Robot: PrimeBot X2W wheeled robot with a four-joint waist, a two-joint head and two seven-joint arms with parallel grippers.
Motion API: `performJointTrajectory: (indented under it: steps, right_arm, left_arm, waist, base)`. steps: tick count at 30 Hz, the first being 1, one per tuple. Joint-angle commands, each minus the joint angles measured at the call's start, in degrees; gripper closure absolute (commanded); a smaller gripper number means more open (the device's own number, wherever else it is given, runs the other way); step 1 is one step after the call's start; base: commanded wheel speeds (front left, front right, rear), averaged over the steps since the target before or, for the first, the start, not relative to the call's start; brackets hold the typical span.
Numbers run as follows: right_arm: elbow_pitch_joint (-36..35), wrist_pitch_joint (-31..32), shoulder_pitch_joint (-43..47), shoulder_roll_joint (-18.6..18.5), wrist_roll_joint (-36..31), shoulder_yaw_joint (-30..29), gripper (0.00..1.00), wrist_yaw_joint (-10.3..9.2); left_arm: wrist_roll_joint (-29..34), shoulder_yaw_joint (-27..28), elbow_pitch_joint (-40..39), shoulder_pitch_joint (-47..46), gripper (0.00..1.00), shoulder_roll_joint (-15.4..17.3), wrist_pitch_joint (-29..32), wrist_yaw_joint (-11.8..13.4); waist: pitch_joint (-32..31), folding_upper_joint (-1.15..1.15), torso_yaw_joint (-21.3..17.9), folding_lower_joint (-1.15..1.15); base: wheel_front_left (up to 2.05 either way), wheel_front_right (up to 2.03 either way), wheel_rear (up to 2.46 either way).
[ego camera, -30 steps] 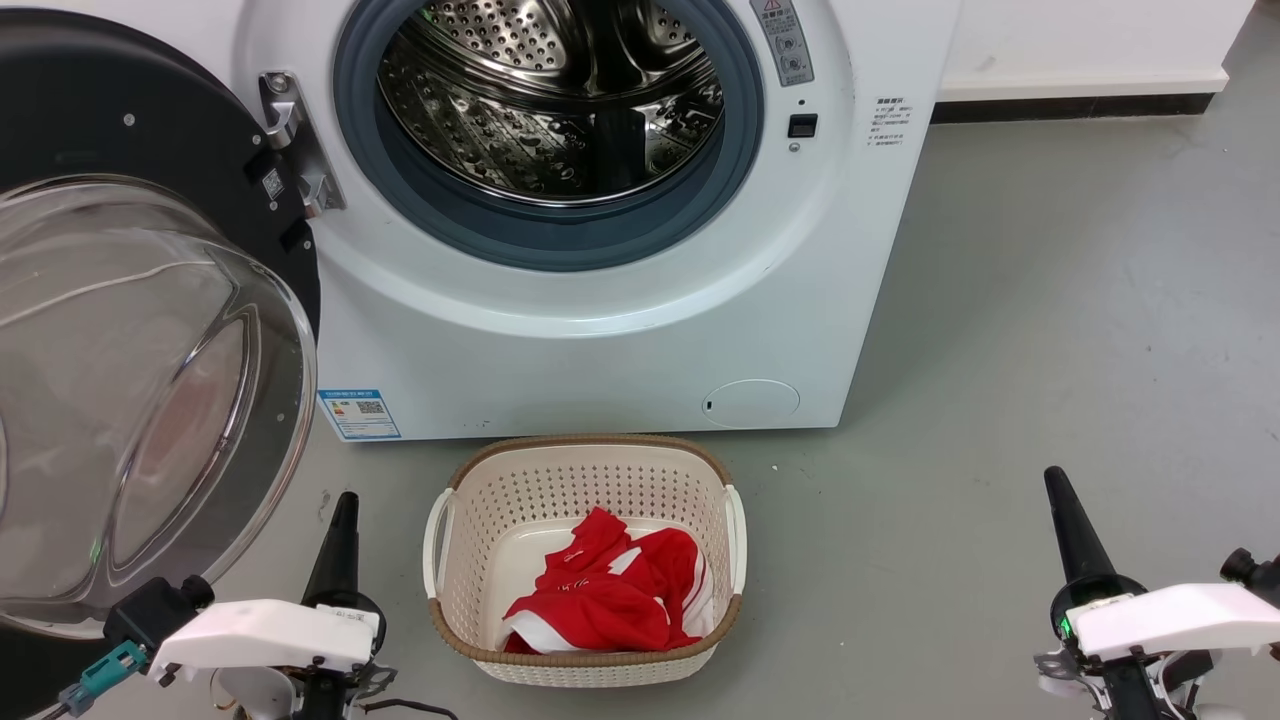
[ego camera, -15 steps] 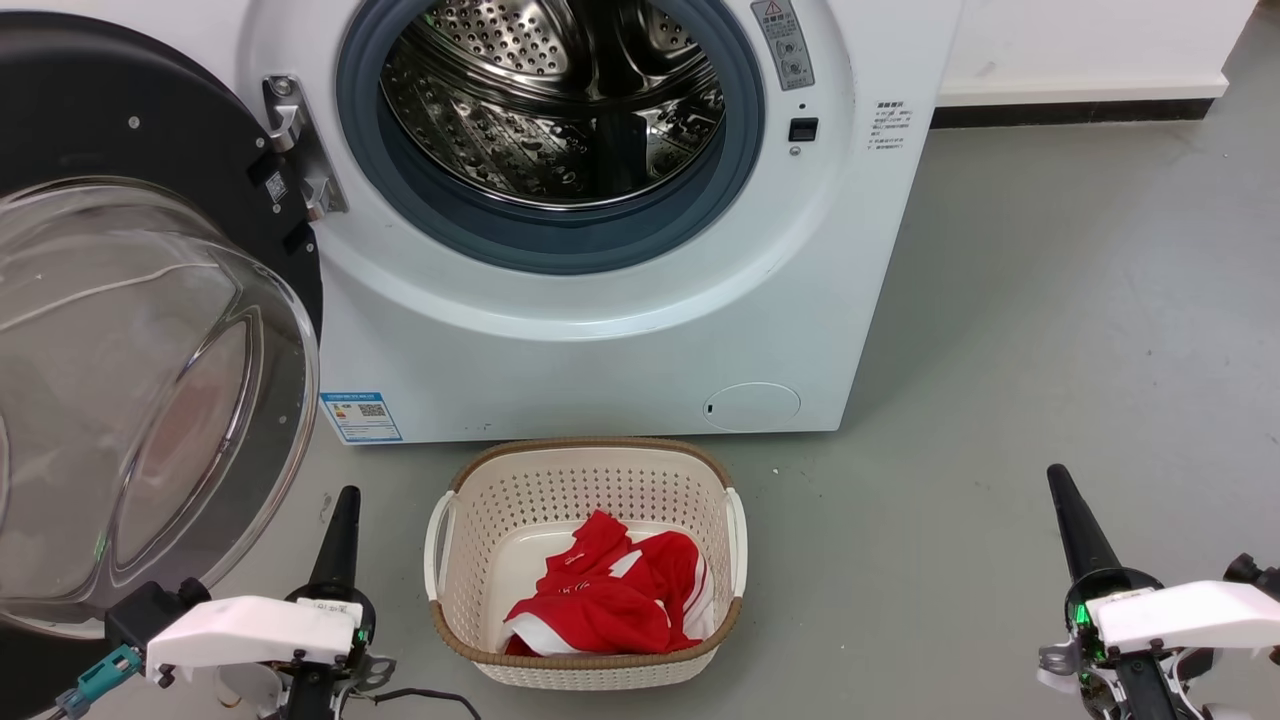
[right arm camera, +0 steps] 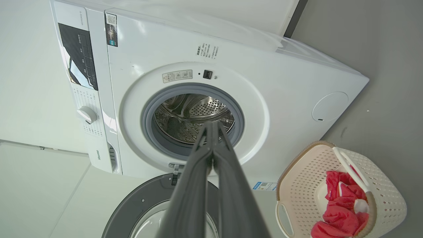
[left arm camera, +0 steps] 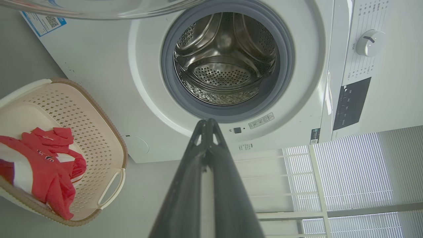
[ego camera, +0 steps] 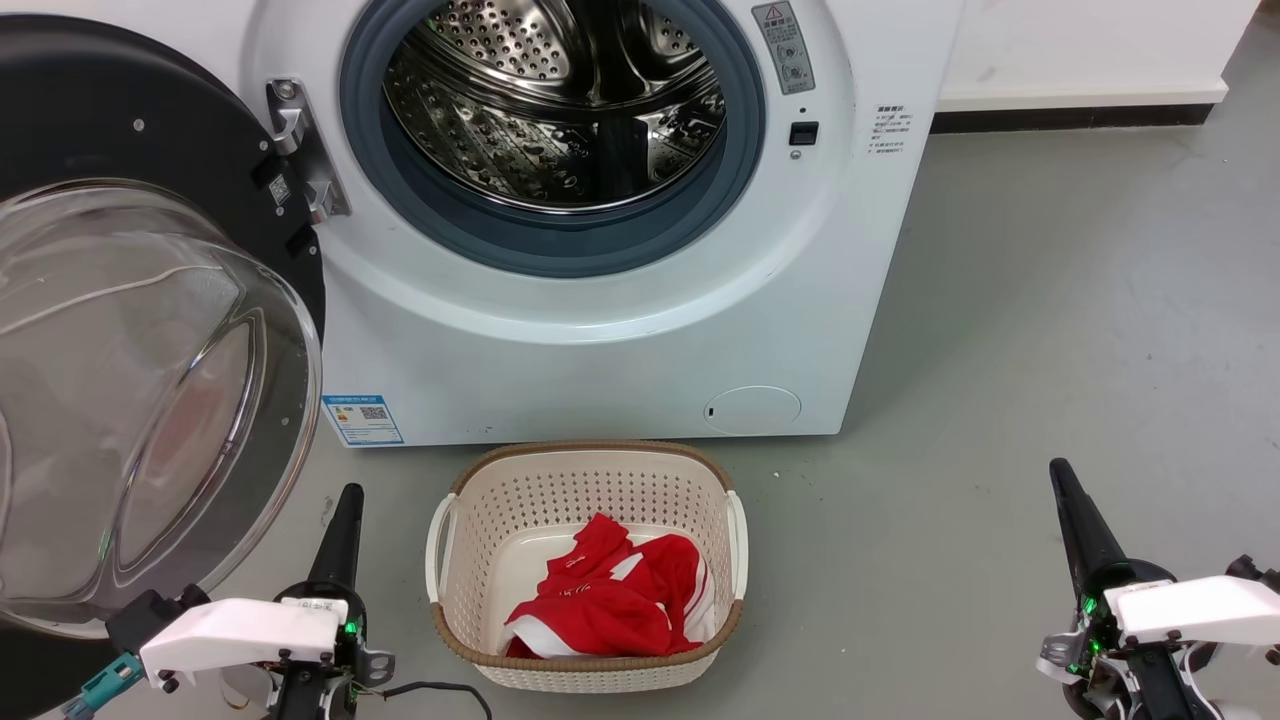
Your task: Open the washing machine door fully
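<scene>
The washing machine door stood swung wide at the left of the washing machine, hung on its metal hinge. It was a glossy black disc with a clear, bulging glass bowl. The steel drum lay exposed. The left gripper and right gripper were both clenched, holding nothing.

You are holding the left gripper low on the robot's left side, its two dark fingers pressed together tip to tip, pointing forward, gripping nothing. You are holding the right gripper low on the right side in the same closed, empty pose. The white left wrist and right wrist are sitting level, well apart.
</scene>
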Motion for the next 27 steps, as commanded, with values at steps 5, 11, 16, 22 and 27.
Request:
performJointTrajectory:
  steps: [5,11,16,22,27]
  right_arm:
    - [0.2,0.8,-1.1,-0.2,3.3,-0.4,1.00,0.01]
    - [0.5,1.3,-1.4,-0.1,6.1,-0.7,1.00,0.01]
    - [0.8,1.8,-1.6,0.0,8.2,-0.9,1.00,0.00]
    - [1.1,2.4,-1.8,0.0,10.7,-1.1,1.00,0.00]
    - [1.4,2.8,-1.7,0.1,12.6,-1.3,1.00,0.00]
  left_arm:
    - [-3.2,0.5,0.1,-1.1,1.00,-0.1,0.9,-0.6]
    - [-5.9,0.8,0.3,-1.3,1.00,-0.3,1.6,-0.8]
    - [-8.1,1.1,0.4,-1.2,1.00,-0.5,2.1,-1.1]
    - [-10.6,1.4,0.5,-1.3,1.00,-0.6,2.8,-1.4]
    - [-12.6,1.7,0.7,-1.3,1.00,-0.8,3.3,-1.6]
  waist:
    - [-0.1,0.00,0.0,0.00]
    - [-0.3,0.00,0.1,0.00]
    - [-0.4,0.00,0.1,0.00]
    - [-0.5,0.00,0.1,0.00]
    - [-0.6,0.00,0.2,0.00]
  base:
    - [0.00,0.00,0.00]
    - [0.00,0.00,0.00]
    - [0.00,0.00,0.00]
    - [0.00,0.00,0.00]
    - [0.00,0.00,0.00]
